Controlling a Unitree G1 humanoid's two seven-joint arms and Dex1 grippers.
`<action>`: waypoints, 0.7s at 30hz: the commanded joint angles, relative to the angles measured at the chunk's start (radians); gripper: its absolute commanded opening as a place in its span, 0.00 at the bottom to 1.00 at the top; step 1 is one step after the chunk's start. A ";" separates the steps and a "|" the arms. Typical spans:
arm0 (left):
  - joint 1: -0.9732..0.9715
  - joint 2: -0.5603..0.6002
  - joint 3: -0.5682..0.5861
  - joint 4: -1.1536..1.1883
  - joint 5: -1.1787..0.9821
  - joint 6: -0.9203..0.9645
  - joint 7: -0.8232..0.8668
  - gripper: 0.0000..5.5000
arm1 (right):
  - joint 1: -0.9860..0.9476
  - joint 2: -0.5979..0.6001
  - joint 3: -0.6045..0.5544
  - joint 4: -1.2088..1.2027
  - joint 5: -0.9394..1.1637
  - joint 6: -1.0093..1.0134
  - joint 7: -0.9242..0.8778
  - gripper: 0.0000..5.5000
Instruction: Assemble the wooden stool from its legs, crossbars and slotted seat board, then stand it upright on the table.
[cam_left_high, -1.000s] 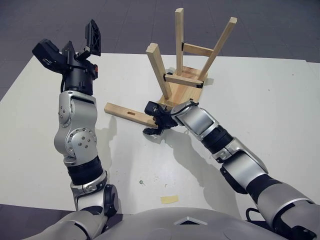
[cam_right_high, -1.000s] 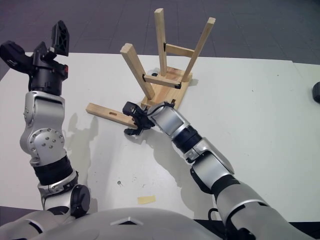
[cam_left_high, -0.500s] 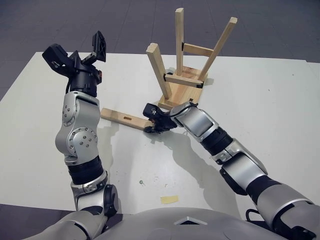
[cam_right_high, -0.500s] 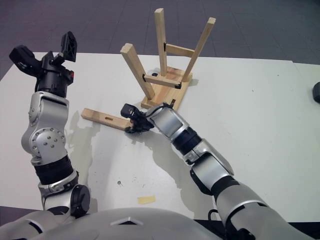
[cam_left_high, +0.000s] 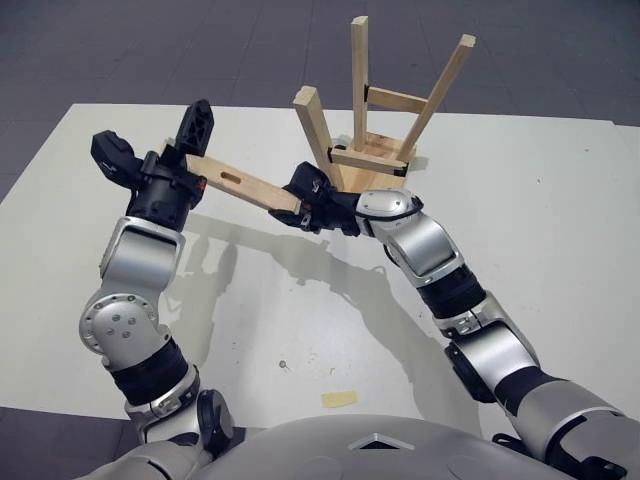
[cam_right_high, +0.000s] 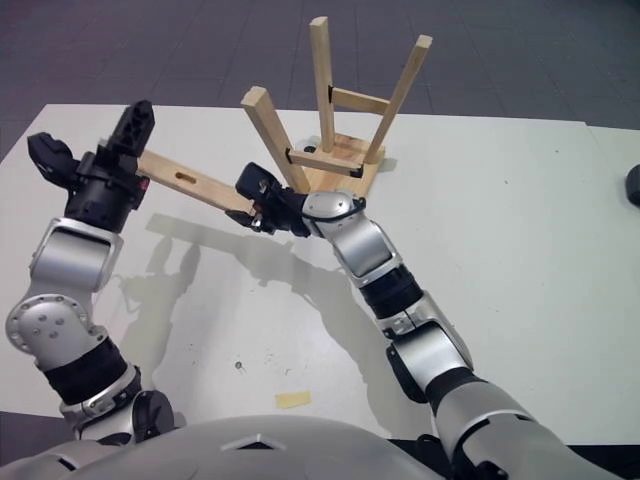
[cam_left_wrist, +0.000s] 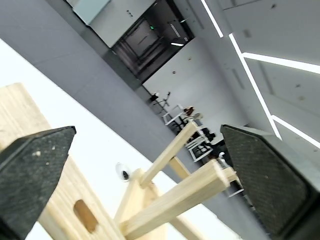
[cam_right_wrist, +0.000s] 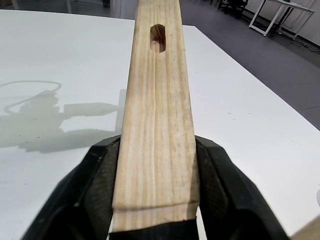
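So the right hand (cam_left_high: 305, 200) is clamped tight on one end of the loose slotted leg (cam_left_high: 240, 183), holding it clear of the white surface (cam_left_high: 560, 220) just left of centre frame. The left hand (cam_left_high: 155, 145) is spread wide open near the leg's other end in the upper left, not closed on it. The half-built stool (cam_left_high: 378, 148) sits upside down at top centre, with three legs and crossbars (cam_left_high: 393, 98) sticking up.

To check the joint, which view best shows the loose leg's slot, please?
The right wrist view: the slot in the loose leg faces the camera up close. Both eye views show it small; the left wrist view, obliquely.
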 joint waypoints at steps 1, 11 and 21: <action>0.022 0.022 0.048 0.045 -0.106 -0.050 0.082 0.98 | 0.032 0.012 -0.028 -0.042 -0.021 -0.071 -0.061 0.37; 0.071 0.079 -0.057 0.066 -0.163 -0.067 0.014 0.98 | 0.097 0.005 -0.056 -0.141 0.014 -0.134 -0.057 0.37; -0.015 0.078 -0.076 0.152 -0.137 -0.170 -0.043 0.84 | 0.138 -0.040 -0.016 -0.199 0.000 -0.123 -0.004 0.37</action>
